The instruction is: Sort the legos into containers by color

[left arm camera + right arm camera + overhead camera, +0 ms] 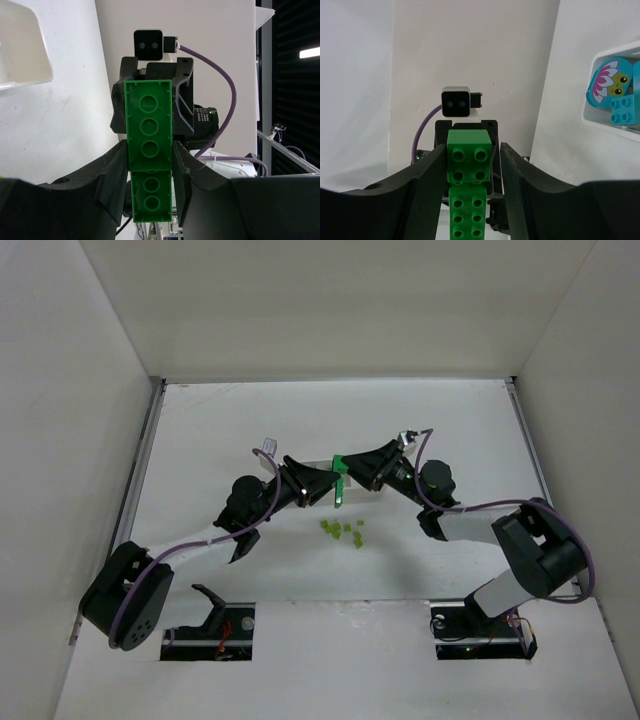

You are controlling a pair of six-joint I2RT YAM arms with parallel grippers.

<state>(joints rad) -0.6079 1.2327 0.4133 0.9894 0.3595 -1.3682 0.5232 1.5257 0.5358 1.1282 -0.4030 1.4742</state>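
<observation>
A bright green brick [340, 485] hangs above the table's middle, between both arms. My left gripper [149, 155] is shut on its lower end, and the brick's hollow underside [149, 130] faces that camera. From the opposite side my right gripper [470, 155] is closing on the small square green block [468, 155] stacked on the longer piece. Several tiny yellow-green pieces [342, 531] lie on the table just in front. Cyan-blue legos [620, 107] rest in a white tray compartment [600, 120]. A tray corner [25, 65] shows in the left wrist view.
White walls enclose the table on the left, right and far sides. Both arm bases [210, 625] [480, 625] sit at the near edge. A purple cable [225, 85] loops from the right wrist. In the top view the tray is mostly hidden behind the grippers.
</observation>
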